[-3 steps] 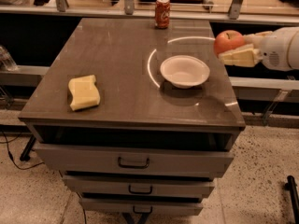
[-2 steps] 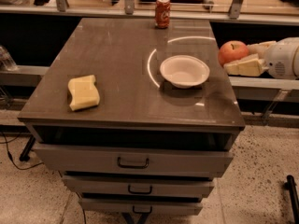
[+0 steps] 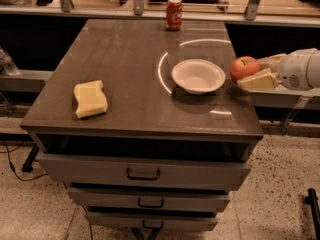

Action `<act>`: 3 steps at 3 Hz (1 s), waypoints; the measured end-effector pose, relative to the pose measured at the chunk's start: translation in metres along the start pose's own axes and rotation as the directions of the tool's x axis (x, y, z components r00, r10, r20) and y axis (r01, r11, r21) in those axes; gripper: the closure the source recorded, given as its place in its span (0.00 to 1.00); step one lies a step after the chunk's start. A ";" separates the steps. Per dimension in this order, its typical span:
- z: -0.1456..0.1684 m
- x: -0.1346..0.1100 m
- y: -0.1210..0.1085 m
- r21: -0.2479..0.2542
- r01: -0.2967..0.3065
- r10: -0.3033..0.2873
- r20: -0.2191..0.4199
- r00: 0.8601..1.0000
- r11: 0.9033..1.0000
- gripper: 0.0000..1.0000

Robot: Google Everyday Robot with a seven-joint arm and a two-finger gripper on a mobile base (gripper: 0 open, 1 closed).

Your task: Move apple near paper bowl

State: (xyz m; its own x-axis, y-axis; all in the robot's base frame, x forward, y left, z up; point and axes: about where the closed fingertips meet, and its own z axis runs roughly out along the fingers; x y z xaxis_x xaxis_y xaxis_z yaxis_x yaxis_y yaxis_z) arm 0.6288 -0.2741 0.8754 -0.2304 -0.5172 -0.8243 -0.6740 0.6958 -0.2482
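The red-orange apple (image 3: 244, 67) is at the right edge of the table top, just right of the white paper bowl (image 3: 198, 76) and a small gap away from its rim. My gripper (image 3: 250, 72) reaches in from the right and is shut on the apple, with one cream finger (image 3: 258, 80) below it and the other behind it. The apple is low over the table surface. I cannot tell whether it touches the table. The bowl stands upright and empty on the right half of the table.
A yellow sponge (image 3: 90, 98) lies at the table's left front. A red soda can (image 3: 174, 13) stands at the back edge. The grey table (image 3: 125, 59) has drawers below its front. A ledge runs along the right behind my arm.
My gripper has come down with the apple, from above the table's right edge to just over the surface beside the bowl. The bowl, the sponge and the can have not moved.
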 end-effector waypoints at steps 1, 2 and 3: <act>0.022 -0.005 0.006 -0.054 0.033 -0.033 0.003 0.999 0.998 0.85; 0.047 -0.011 0.022 -0.115 0.053 -0.051 0.022 0.998 0.992 0.54; 0.054 -0.012 0.031 -0.133 0.054 -0.051 0.025 0.998 0.990 0.23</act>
State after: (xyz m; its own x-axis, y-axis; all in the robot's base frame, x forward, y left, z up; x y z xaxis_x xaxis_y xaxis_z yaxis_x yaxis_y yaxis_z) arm 0.6488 -0.2192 0.8500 -0.1778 -0.5390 -0.8233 -0.7730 0.5942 -0.2221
